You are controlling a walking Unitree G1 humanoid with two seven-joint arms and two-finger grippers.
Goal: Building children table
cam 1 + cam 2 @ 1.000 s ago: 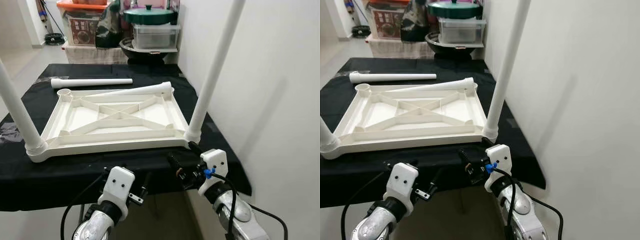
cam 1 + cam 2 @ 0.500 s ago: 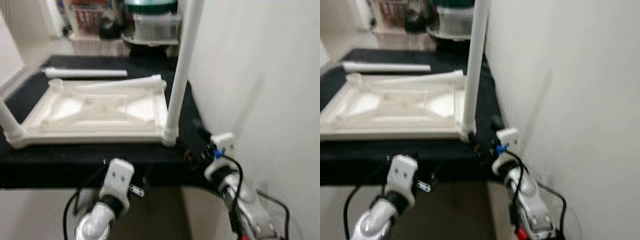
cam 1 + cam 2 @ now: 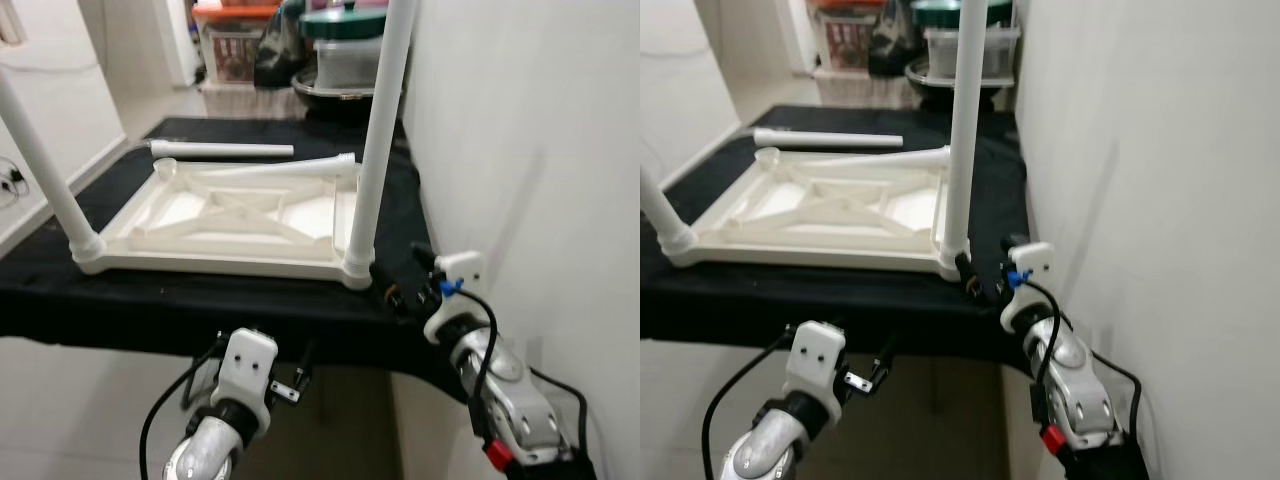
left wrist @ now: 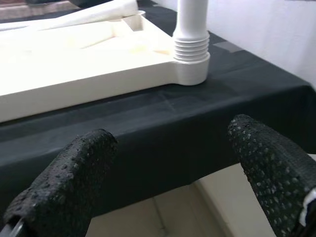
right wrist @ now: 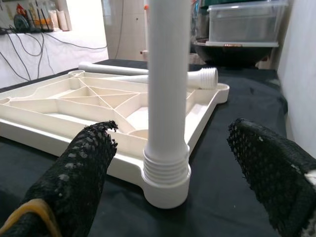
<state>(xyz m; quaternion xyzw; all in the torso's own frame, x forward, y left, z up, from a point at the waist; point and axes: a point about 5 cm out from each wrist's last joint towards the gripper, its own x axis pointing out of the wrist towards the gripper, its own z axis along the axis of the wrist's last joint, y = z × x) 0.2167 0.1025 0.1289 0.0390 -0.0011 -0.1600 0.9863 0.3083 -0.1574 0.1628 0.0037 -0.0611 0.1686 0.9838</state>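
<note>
Right wrist view: right tool [image 5: 168, 163] is gaping wide, empty, facing the screwed-in leg [image 5: 168, 74] just ahead; left tool [image 4: 173, 168] is held open just off the near table [image 4: 148, 123] edge, above the top's height.

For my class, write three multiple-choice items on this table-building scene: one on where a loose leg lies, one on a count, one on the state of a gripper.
1. Where does the loose leg beyond the tabletop lie?
A. flat on the black cloth
B. on the floor
C. in the right gripper

2. How many legs stand upright in the tabletop?
A. none
B. two
C. four

3. The right gripper is:
A. shut on a leg
B. open, fingers apart
C. holding a cloth

Answers:
1 A, it rests on the cloth past the far edge.
2 B, the near right leg and near left leg stand upright.
3 B, the fingers stand wide either side of the leg without touching.
</note>
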